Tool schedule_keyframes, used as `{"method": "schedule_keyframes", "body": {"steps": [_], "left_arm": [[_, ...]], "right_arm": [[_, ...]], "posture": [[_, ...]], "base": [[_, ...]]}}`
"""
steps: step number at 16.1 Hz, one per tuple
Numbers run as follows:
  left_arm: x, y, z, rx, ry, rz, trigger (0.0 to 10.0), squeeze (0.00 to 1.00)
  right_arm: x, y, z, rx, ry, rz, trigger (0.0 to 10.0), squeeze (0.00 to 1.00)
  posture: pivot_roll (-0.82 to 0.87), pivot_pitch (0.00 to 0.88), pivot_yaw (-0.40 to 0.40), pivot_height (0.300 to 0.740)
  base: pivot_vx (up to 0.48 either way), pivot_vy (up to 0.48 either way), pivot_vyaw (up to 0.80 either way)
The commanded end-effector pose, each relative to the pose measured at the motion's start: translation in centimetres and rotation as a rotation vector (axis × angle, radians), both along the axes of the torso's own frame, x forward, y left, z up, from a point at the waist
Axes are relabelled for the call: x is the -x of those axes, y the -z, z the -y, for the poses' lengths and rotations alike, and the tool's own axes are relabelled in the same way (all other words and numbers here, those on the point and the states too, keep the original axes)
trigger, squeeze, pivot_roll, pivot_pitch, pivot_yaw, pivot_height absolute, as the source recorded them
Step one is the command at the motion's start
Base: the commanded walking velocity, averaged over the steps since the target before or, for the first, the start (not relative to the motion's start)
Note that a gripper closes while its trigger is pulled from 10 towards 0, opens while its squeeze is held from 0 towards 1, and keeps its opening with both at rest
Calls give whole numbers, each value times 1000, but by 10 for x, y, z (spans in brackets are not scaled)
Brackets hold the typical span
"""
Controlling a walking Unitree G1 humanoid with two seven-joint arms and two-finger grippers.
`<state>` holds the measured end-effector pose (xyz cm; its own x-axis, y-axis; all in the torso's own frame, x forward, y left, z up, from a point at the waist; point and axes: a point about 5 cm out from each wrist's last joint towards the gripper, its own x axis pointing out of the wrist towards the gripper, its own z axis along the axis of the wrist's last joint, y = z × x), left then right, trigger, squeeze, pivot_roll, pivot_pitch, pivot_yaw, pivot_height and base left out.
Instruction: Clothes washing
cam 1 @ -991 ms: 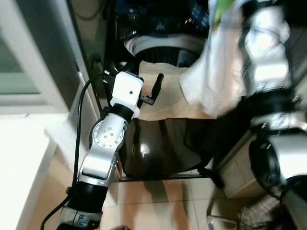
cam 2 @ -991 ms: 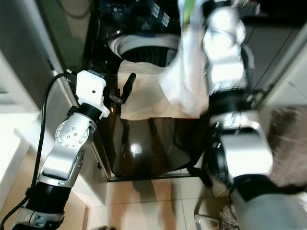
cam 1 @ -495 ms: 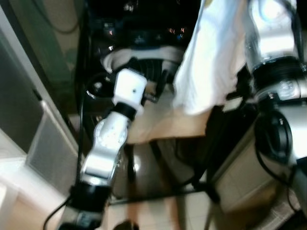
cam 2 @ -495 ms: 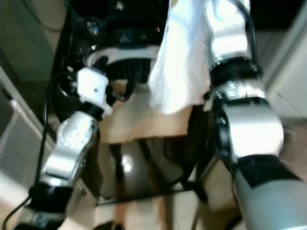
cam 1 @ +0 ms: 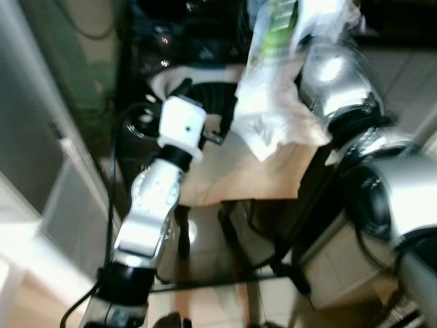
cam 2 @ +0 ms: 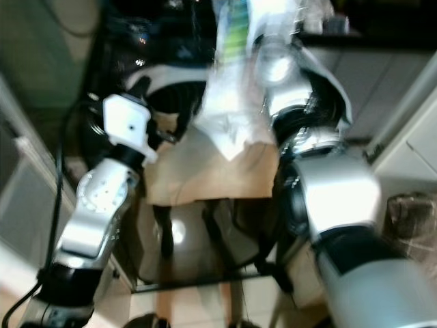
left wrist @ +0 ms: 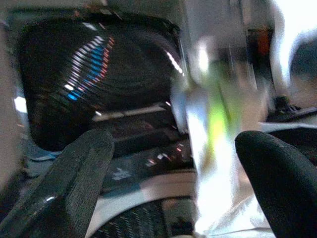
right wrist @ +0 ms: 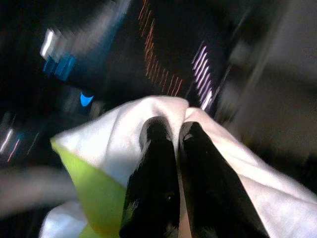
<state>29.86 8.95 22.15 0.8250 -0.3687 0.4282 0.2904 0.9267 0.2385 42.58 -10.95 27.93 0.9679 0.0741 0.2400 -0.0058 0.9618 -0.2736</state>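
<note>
- Cloth (cam 1: 276, 102), white with a green patch, hangs bunched from the right jaws (right wrist: 171, 144), which are pinched closed on a fold of it, the two black fingers (right wrist: 153, 168) nearly touching.
- It dangles below those jaws, over the washer (cam 1: 205, 75) and its open drum (cam 2: 167, 92), beside the raised right arm (cam 1: 341, 89).
- A tan sheet (cam 1: 246, 171) lies under the cloth, draped across the washer's front edge; whether cloth and sheet touch is hard to tell through the blur.
- The left jaws (left wrist: 173, 163) stand spread wide and hold nothing, just short of the drum's rim.
- Ahead of them sits the dark control panel (left wrist: 94, 84) with lit marks; the cloth hangs just beyond one finger.
</note>
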Motion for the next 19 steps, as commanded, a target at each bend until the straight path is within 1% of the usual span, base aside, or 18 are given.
{"method": "schedule_keyframes", "body": {"steps": [1,2,3,4,5,6,7,8,9,10,11,12,14,15,17,19], "left_arm": [[2,0,1,-1,-1,-3,10000,0],[4,0,0,-2,-8,-2,10000,0],[5,-1,-1,-3,-10,-2,10000,0],[5,-1,-1,-4,-10,-2,10000,0],[5,-1,-1,-6,-8,-2,10000,0],[6,-2,-1,-7,-6,-3,10000,0],[6,-2,-1,-8,-5,-2,10000,0],[6,-2,-1,-12,-1,-4,10000,0],[5,-1,0,-14,2,-7,10000,0],[5,-1,0,-13,3,-8,10000,0],[5,-1,0,-15,3,-11,10000,0],[5,-1,0,-16,3,-13,10000,0],[4,-1,0,-14,3,-13,10000,0],[4,-1,0,-14,2,-13,10000,0],[4,-1,0,-13,2,-15,10000,0],[6,1,0,-13,-5,-22,10000,0]], "right_arm": [[-1,13,5,12,11,-80,10000,0],[3,54,-1,-20,-32,-261,10000,0],[6,68,-4,-58,-49,-311,10000,706],[6,71,-6,-87,-56,-326,10000,706],[7,79,1,-230,-4,-390,10000,1000],[7,79,2,-295,-3,-404,10000,1000],[6,77,2,-296,-6,-396,10000,1000],[5,72,2,-357,-10,-395,10000,1000],[3,62,3,-409,-12,-365,10000,1000],[1,53,4,-435,-13,-336,10000,1000],[-1,37,3,-392,-25,-264,10000,1000],[-2,23,1,-324,-27,-188,10000,1000],[-2,1,4,-247,10,-74,10000,1000],[-2,-6,4,-214,15,-35,10000,1000],[-1,-15,3,-193,13,12,10000,1000],[1,-32,9,-200,32,114,10000,1000]], "posture": [[112,4,-49,740],[119,8,-54,740],[120,8,-52,740],[119,8,-53,740],[116,5,-52,740],[116,3,-52,740],[113,1,-51,740],[111,0,-51,740],[111,0,-51,740],[111,0,-50,740],[111,0,-50,740],[111,0,-50,740],[110,0,-49,740],[110,0,-49,740],[110,0,-49,740],[122,10,-66,740]], "base": [[0,0,0],[0,0,0],[0,0,0],[0,0,0],[0,0,0],[0,0,0],[0,0,0],[0,0,0],[0,0,0],[0,0,0],[0,0,0],[0,0,0],[0,0,0],[0,0,0],[0,0,0],[0,0,0]]}}
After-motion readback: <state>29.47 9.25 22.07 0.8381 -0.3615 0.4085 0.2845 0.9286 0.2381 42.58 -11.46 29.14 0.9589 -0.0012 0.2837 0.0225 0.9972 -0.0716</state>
